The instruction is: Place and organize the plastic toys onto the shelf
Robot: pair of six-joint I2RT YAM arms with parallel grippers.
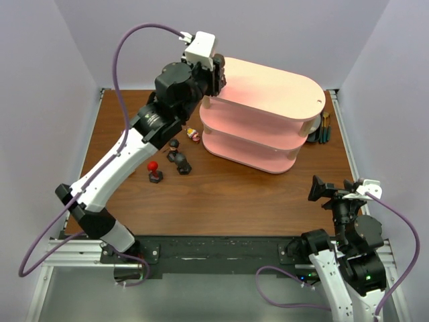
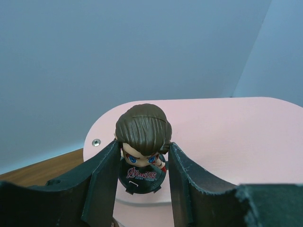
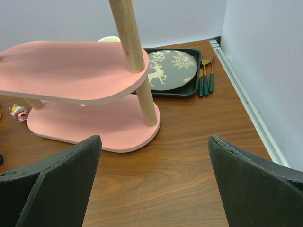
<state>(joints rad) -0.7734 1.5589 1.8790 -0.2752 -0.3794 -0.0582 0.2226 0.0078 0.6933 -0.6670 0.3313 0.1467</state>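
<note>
- L tool (image 2: 142,165) clamped on brown-haired figurine (image 2: 142,130) (black base), at shelf (image 2: 227,137) top board's end
- R tool (image 3: 154,184) spread wide, empty, high over tabletop (image 3: 189,142) nr shelf

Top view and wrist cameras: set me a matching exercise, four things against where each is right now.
1 brown-haired toy
2 red-headed toy
3 deer plate
4 right gripper

a in the black tray
b in the left gripper, at the shelf top board
c on the table, left of the shelf
d open, near the table's right edge

Pairs: 1-b, 2-c, 3-a, 4-d
</note>
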